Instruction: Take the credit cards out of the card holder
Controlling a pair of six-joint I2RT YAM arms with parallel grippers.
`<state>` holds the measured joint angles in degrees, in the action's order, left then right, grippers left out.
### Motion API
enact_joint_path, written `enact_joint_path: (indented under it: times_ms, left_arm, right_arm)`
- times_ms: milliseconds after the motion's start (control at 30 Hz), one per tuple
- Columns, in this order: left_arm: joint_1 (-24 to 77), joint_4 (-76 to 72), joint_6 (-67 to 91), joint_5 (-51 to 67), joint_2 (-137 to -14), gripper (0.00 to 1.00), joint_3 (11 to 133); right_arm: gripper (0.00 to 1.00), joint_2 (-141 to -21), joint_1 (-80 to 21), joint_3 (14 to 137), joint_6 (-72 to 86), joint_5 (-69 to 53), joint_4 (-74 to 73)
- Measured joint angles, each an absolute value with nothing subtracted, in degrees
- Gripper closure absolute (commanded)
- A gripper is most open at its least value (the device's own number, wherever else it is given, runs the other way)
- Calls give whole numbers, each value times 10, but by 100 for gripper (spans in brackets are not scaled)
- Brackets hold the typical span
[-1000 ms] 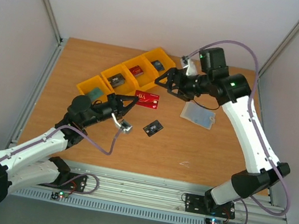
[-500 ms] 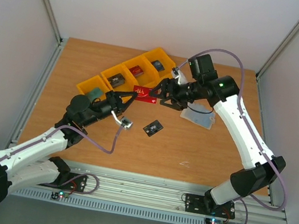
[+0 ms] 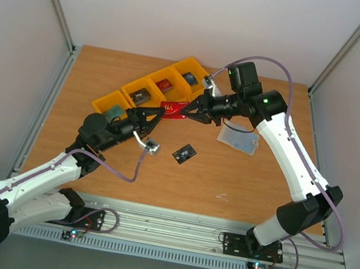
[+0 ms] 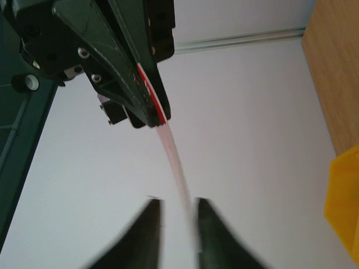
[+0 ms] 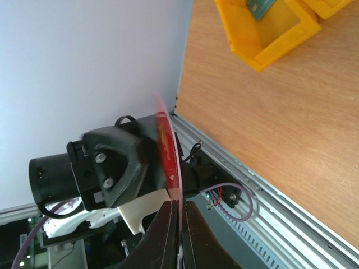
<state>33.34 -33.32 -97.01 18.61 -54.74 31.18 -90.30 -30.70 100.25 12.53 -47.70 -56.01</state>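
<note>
Above the tabletop [image 3: 241,180], left end effector [image 3: 160,118] lets go of the thin red credit card [image 3: 172,109] and right end effector clenches it. Black credit card [image 3: 184,153] lies 8 o'clock of pale-grey folding card holder [image 3: 238,139]; extraction looks done.

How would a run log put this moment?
left gripper: letting go of red card | right gripper: shut on red card | black card: on table
</note>
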Motion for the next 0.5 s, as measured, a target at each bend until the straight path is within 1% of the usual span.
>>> enact_joint_path:
  times_ms: [33,100,200,233,300,400,500]
  left_arm:
    - [334,-332,-971,187,-547,46,312]
    - [335,-331,-969,196,-546,43,312]
    - [346,-330,-971,214,-540,42,312]
    - [353,-321,-966,216,-535,42,313]
    - [364,-258,-935,218,-518,42,335]
    - [370,-132,-856,222,-493,46,411]
    - [379,-103,-808,203,-472,45,431]
  right_arm:
    - [99,-907,-305,1007,125,-482,-563]
    - [99,-920,-303,1024,124,-488,-569]
    - [99,-959,-302,1072,110,-504,-588]
    - [99,-982,-302,1107,91,-507,-612]
    - [99,-1021,-302,1177,43,-499,-663]
    - [99,-1063,-298,1263,-23,-482,-742]
    - [99,-1081,-294,1308,-51,-485,-792]
